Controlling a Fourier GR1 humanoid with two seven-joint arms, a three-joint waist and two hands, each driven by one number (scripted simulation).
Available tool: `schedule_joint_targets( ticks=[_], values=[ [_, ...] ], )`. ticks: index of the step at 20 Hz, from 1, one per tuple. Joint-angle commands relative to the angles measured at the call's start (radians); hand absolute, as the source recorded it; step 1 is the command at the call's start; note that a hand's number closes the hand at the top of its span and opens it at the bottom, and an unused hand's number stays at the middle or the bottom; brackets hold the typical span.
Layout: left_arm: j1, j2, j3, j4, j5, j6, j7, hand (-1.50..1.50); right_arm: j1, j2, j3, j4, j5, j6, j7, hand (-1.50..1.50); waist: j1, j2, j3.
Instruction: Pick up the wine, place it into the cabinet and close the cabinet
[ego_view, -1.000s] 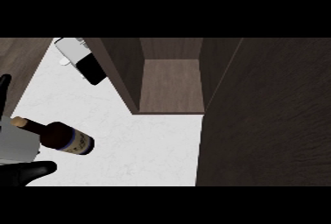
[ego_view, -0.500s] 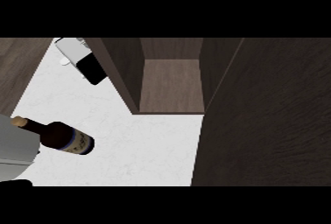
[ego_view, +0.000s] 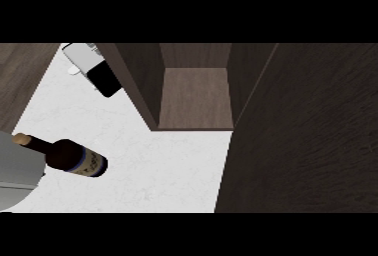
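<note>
Wine bottle on the tabletop, cabinet open, no hand in sight.

The wine bottle (ego_view: 74, 157) stands on the white tabletop (ego_view: 162, 165) at the lower left, its cork toward the view's left edge. A grey object stands there, just beside the bottle's neck; neither hand shows, so whether the fingers are apart or together cannot be told. The cabinet (ego_view: 196, 97) stands open, its door (ego_view: 303, 135) swung out at right.
</note>
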Motion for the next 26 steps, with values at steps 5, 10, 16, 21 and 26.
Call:
schedule_joint_targets(
  ticks=[5,10,16,21,26],
  values=[
    [-0.026,0.010,0.010,0.009,-0.017,0.020,0.035,-1.50,-0.093,-0.006,0.093,-0.116,0.207,-0.102,0.150,-1.50,-0.005,0.000,-0.001],
    [0.014,0.000,0.069,0.107,0.029,-0.034,-0.071,-1.50,-0.057,-0.062,0.092,-0.149,0.184,-0.115,0.144,-1.50,-0.009,0.000,-0.001],
    [0.062,-0.036,0.053,0.188,0.014,-0.074,-0.178,-1.50,-0.054,-0.091,0.132,-0.179,0.206,-0.159,0.142,-1.50,-0.014,-0.001,-0.001],
    [0.154,-0.107,0.018,0.252,-0.007,-0.120,-0.328,-1.50,-0.088,-0.105,0.150,-0.164,0.217,-0.191,0.166,-1.50,-0.010,-0.001,-0.001],
    [0.157,-0.097,0.051,0.344,-0.002,-0.142,-0.378,-1.50,-0.101,-0.152,0.141,-0.227,0.194,-0.206,0.235,-1.50,-0.013,-0.001,-0.001]
  ],
)
